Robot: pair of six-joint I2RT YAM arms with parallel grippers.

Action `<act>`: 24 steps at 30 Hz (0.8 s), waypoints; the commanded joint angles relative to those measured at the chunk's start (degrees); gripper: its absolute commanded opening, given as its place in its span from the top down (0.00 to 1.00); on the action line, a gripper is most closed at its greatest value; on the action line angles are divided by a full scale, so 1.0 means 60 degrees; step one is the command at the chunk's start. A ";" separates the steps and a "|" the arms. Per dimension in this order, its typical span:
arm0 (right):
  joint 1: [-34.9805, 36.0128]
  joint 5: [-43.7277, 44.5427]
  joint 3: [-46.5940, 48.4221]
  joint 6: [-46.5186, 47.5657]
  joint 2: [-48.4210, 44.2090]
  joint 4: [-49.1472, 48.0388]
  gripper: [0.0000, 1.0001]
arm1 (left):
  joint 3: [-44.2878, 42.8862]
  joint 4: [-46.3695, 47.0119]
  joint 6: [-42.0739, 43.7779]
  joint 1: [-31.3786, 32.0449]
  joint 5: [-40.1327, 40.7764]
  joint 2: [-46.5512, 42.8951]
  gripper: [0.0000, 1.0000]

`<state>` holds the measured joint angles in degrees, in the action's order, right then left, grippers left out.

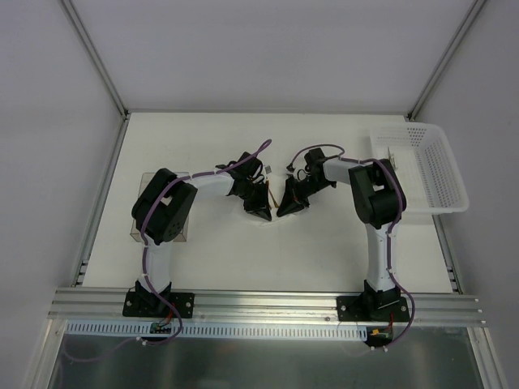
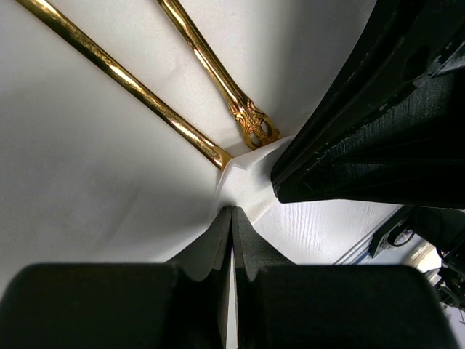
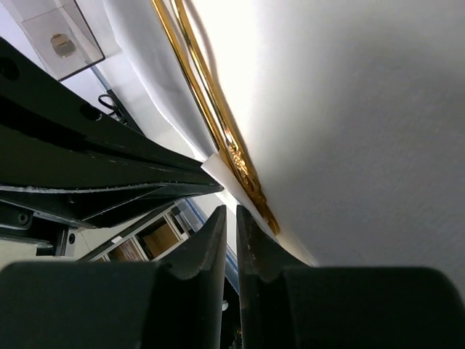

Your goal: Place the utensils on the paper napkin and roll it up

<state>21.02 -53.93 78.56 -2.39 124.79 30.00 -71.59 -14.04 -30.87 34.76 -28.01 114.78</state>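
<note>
Two gold utensils (image 2: 218, 69) lie side by side on the white paper napkin (image 2: 94, 167), handle ends towards my grippers. My left gripper (image 2: 231, 212) is shut on the napkin's edge, which puckers up into its tips. My right gripper (image 3: 231, 212) is almost fully closed with a thin slit between the jaws and the napkin's edge in it. The napkin (image 3: 349, 109) and utensils (image 3: 218, 123) rise just beside its right finger. In the top view both grippers, left (image 1: 261, 209) and right (image 1: 288, 207), meet tip to tip at mid-table, a glint of gold (image 1: 278, 197) between them.
A white perforated basket (image 1: 426, 166) stands at the table's right edge. A clear plastic box (image 1: 144, 194) sits at the left, partly behind my left arm. The right gripper's black body (image 2: 378, 123) fills the right of the left wrist view.
</note>
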 commanded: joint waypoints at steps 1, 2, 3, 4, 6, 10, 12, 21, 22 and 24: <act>0.0086 0.0258 0.0265 -0.0274 -0.0027 -0.0049 0.87 | 0.0008 -0.0413 0.0165 -0.0096 0.0654 0.0206 1.00; 0.0072 0.0403 0.0251 -0.0304 -0.0042 -0.0049 0.87 | 0.0023 -0.0413 0.0165 -0.0081 0.0684 0.0133 1.00; 0.0086 0.0463 0.0207 -0.0348 -0.0042 -0.0049 0.87 | 0.0037 -0.0413 0.0165 -0.0096 0.0698 0.0060 1.00; 0.0072 0.0492 0.0178 -0.0363 -0.0042 -0.0049 0.87 | 0.0096 -0.0413 0.0136 -0.0096 0.0786 -0.0115 0.98; 0.0072 0.0595 0.0134 -0.0450 -0.0013 -0.0034 0.87 | 0.0140 -0.0399 0.0150 -0.0125 0.0889 -0.0364 0.94; 0.0072 0.0697 0.0075 -0.0553 0.0002 -0.0034 0.87 | 0.0374 -0.0399 0.0442 -0.0227 0.1459 -0.1389 0.77; 0.0086 0.0770 0.0075 -0.0612 0.0002 -0.0034 0.88 | 0.0520 -0.0384 0.0414 -0.0329 0.1869 -0.2092 0.68; 0.0072 0.0932 0.0031 -0.0714 0.0075 -0.0019 0.89 | 0.1985 -0.0297 -0.0172 -0.2084 0.1682 -0.3281 0.55; 0.0086 0.0932 0.0031 -0.0714 0.0090 -0.0019 0.88 | 0.2116 -0.0253 -0.0186 -0.2262 0.1651 -0.3237 0.55; 0.0086 0.0947 0.0045 -0.0729 0.0105 -0.0019 0.88 | 0.2191 -0.0136 -0.0114 -0.2511 0.1651 -0.3091 0.55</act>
<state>21.23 -51.62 78.56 -6.61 124.79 29.69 -60.01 -15.05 -30.96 21.65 -18.74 95.72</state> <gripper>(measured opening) 0.117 0.450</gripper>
